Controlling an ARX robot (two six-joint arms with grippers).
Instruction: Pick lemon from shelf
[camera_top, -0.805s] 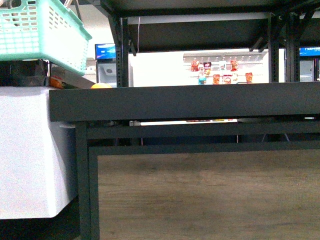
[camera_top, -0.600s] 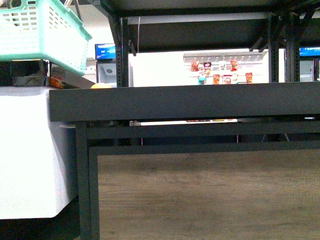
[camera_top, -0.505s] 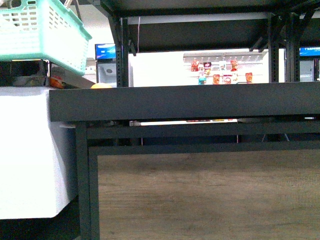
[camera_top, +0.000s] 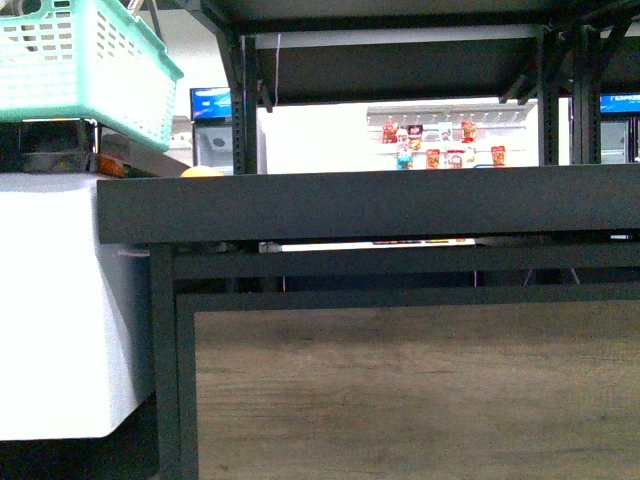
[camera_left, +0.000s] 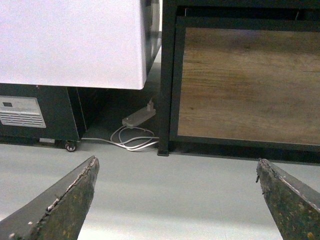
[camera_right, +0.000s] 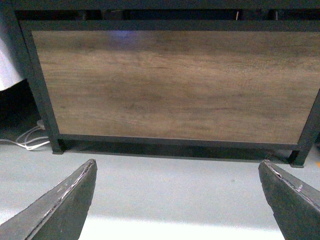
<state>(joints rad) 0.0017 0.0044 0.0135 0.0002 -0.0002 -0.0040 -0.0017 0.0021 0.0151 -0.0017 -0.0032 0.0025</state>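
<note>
The shelf (camera_top: 370, 205) fills the front view: a wide dark tray rim, black posts and a wood-grain panel (camera_top: 420, 390) below. Only a sliver of a yellow-orange fruit (camera_top: 203, 171) peeks over the tray's left end, and I cannot tell whether it is the lemon. Neither arm shows in the front view. My left gripper (camera_left: 176, 161) hangs open low over the grey floor, facing the shelf's left leg (camera_left: 166, 80) and panel (camera_left: 250, 80). Low before the same panel (camera_right: 170, 82), my right gripper (camera_right: 177, 163) is open too. Nothing lies between either pair of fingers.
A white cabinet (camera_top: 60, 300) stands left of the shelf, with a mint plastic basket (camera_top: 80, 60) above it. A power strip and white cables (camera_left: 135, 132) lie on the floor by the shelf's left leg. White store shelving with snack packets (camera_top: 440, 140) shows far behind.
The front view has drifted very slightly; nothing on the shelf has moved.
</note>
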